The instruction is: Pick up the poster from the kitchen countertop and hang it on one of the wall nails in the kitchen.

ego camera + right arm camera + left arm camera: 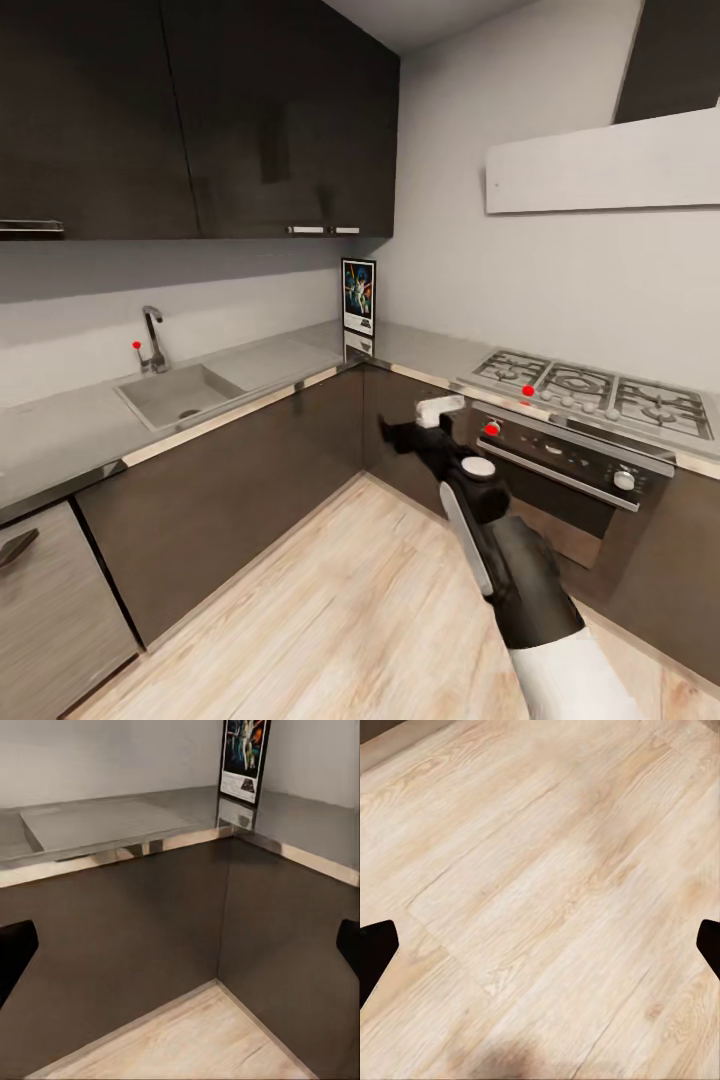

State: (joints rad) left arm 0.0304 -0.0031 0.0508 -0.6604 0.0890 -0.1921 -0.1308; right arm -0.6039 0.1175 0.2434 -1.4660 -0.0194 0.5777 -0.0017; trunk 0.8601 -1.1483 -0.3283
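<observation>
Poster (358, 293) stands upright in the far corner of the kitchen countertop (270, 362), center of frame, leaning on the wall. Right gripper (392, 432) below it, lower center, spread wide, empty, well apart from poster. Left gripper (540, 945) fingers wide over wood floor (547, 870). Sink (175, 392) left, gas hob (590, 385) right.

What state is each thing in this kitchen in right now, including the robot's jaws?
Poster: upright in the countertop corner, not picked up.
Right gripper: jaws open, empty, held out toward the corner.
Left gripper: jaws open, empty, over the wooden floor.
Upper cabinets: shut.
Sink: empty.
</observation>
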